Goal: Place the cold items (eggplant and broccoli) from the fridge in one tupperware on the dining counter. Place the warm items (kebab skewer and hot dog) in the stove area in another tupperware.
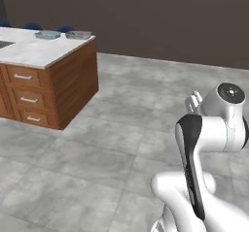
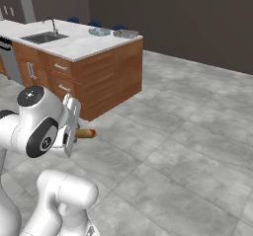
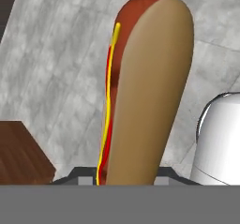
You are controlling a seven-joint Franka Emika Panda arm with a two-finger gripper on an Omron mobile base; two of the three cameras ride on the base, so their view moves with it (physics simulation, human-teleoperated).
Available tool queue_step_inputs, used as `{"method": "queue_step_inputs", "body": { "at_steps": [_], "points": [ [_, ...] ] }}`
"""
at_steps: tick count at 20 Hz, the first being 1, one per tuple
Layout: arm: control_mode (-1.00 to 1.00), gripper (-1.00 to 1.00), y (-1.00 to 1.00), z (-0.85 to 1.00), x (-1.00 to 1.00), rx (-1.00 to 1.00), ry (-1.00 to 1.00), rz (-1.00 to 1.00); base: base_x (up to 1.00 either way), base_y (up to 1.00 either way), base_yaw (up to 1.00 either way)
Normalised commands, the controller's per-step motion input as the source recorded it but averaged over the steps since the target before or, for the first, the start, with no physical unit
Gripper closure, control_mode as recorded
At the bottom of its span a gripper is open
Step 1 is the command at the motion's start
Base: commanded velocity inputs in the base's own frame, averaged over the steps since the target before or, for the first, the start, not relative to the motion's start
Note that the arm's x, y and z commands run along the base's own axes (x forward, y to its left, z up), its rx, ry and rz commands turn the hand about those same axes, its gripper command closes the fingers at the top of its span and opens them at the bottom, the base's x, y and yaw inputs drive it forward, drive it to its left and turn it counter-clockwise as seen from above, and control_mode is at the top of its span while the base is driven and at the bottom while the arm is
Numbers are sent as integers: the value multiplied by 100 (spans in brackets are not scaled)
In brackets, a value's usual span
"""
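Hot dog (image 3: 140, 92) is up off the grey tile floor, gripper (image 2: 74, 133) clamped on it, well short of the wooden island counter (image 2: 79, 45), where two tupperware containers (image 2: 100, 31) sit at the far end.

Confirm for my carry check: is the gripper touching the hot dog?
Touching. In the hand view the hot dog rises straight from between the gripper fingers; the right base view shows it sticking out of the hand, well above the floor.
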Motion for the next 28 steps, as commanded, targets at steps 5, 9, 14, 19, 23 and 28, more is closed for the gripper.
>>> {"method": "queue_step_inputs", "body": {
  "at_steps": [5, 9, 14, 19, 23, 28],
  "points": [
    [100, 100, 0, 0, 0, 0, 0, 0, 100, -48, 2],
    [100, 100, 0, 0, 0, 0, 0, 0, 100, -17, 0],
    [100, 100, 0, 0, 0, 0, 0, 0, 100, 0, 3],
    [100, 100, 0, 0, 0, 0, 0, 0, 100, 0, 15],
    [100, 100, 0, 0, 0, 0, 0, 0, 100, -7, 32],
    [100, 100, 0, 0, 0, 0, 0, 0, 100, -27, 60]
  ]
}}
